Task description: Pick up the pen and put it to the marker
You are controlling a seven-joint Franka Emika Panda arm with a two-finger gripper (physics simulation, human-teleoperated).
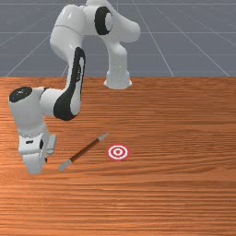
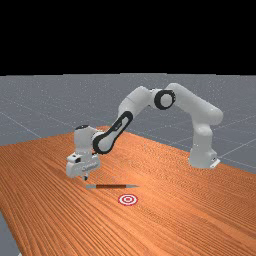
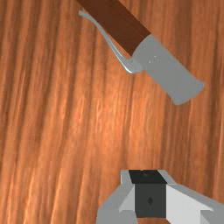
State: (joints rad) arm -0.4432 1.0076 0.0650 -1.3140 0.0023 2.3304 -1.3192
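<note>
Far view: A white-and-grey arm (image 2: 134, 104) reaches over the wooden bench (image 2: 55, 205), its end effector (image 2: 86, 178) poised above the surface near the blunt grey end of a pen (image 2: 111, 186). The pointed end faces the far view's right, and a red-and-white target (image 2: 128, 199) lies near.

Front view: The brown-barrelled pen lies aslant on the bench between the end effector and the target, touching neither, its tip angled toward the arm's base (image 1: 117, 78).

Wrist view: The end effector (image 3: 149, 175) has its fingers together, gripping nothing, apart from the pen's grey end, where a silvery clip (image 3: 114, 49) runs alongside the barrel.
</note>
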